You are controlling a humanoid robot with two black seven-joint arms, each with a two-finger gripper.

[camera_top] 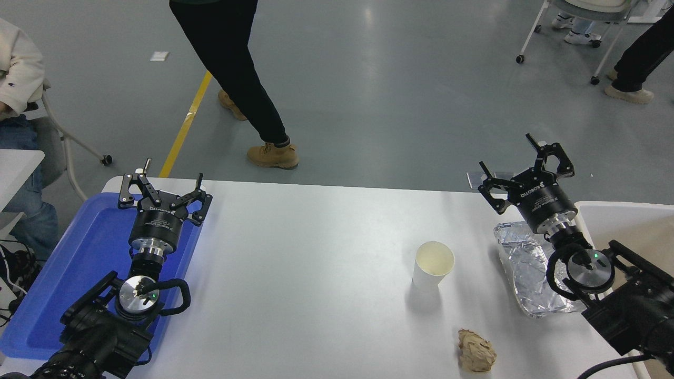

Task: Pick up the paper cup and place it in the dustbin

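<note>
Paper cup (pixel 433 265): upright on the white desk (pixel 316 273), right of centre, mouth up. Plain white, tapered wall, cream inside, rolled rim; nothing visible inside. Free on all sides, touching nothing.

Nearest neighbour: crumpled brown paper ball (pixel 476 351), nearer my side and slightly right, apart from the cup. To the cup's right, crinkled silver foil tray (pixel 526 268), near but not touching. Beyond the foil, at the desk's right edge, the dustbin (pixel 626 221), cream with a thick pale rim, partly hidden by my right arm.

My right end effector (pixel 526 168) hangs above the desk's far right corner, fingers spread, holding nothing, well apart from the cup. My left end effector (pixel 163 189) sits over the blue tray (pixel 84 263) at far left, fingers also spread, empty.

A person's legs (pixel 237 79) cross the floor beyond the desk.
</note>
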